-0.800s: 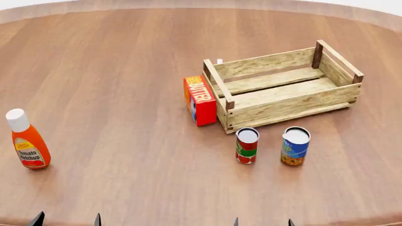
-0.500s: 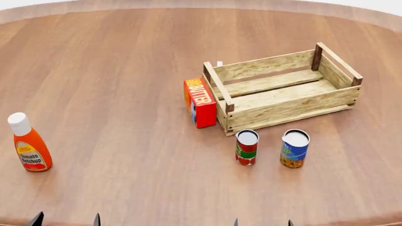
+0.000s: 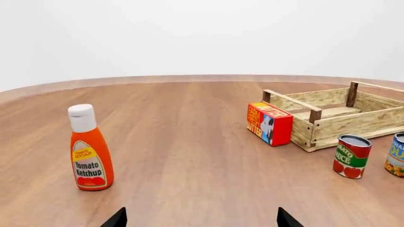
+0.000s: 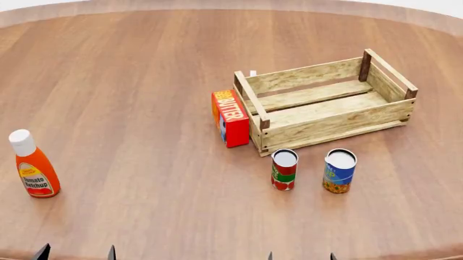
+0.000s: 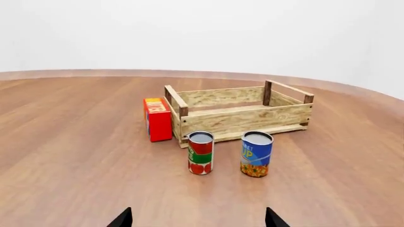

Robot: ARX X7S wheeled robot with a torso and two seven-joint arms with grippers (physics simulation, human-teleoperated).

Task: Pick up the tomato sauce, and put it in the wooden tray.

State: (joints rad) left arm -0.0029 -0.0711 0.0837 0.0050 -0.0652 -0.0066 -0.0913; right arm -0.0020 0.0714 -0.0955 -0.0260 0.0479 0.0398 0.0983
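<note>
Wooden table (image 4: 130, 81) bears tomato sauce (image 4: 284, 169), wooden tray (image 4: 327, 101).

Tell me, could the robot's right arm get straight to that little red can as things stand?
Probably yes. The tomato sauce stands upright on the table, apart from the blue-and-yellow can and the wooden tray. Nothing lies between it and the open right gripper.

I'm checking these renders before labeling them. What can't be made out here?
- Left gripper and right gripper: the head view's lower edge cuts off all but the fingertips.
- Blue-and-yellow can: cut by the left wrist view's edge.
- White item behind the wooden tray: mostly hidden in the head view.
</note>
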